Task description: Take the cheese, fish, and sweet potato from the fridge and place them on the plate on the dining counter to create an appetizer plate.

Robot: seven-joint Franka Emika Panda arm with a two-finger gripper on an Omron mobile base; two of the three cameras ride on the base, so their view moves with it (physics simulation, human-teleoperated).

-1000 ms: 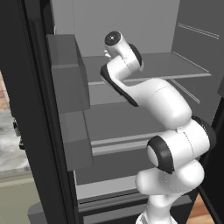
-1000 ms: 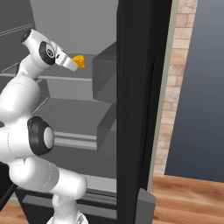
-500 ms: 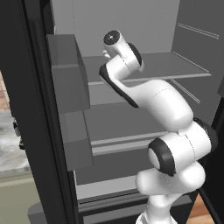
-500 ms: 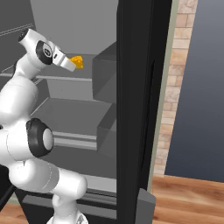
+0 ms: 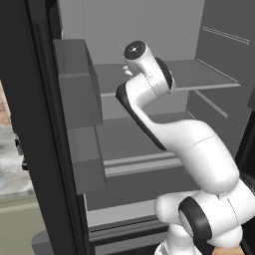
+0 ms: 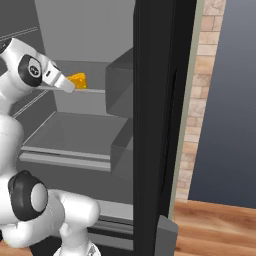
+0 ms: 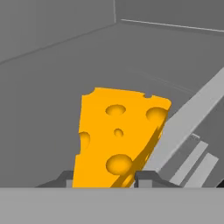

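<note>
We found the white arm reaching into the tall black-doored fridge with its grey interior (image 6: 150,125), the wrist level with the upper grey shelf (image 5: 199,74). In the right base view the two-finger gripper (image 6: 70,86) met the small yellow-orange cheese wedge with holes (image 6: 78,80), which sat at the gripper's tip, in front of the upper shelf's edge. In the hand view the cheese (image 7: 118,135) stood directly between the two dark fingertips (image 7: 151,178), its lower end dropping between them and its holed face turned to the camera. The jaws stood narrowly apart, closed against the wedge's sides, so we noted the gripper (image 7: 105,181) as clamped on the cheese. Grey fridge walls lay behind the wedge. A grey door bin (image 5: 77,82) hung on the open door to the arm's left.
</note>
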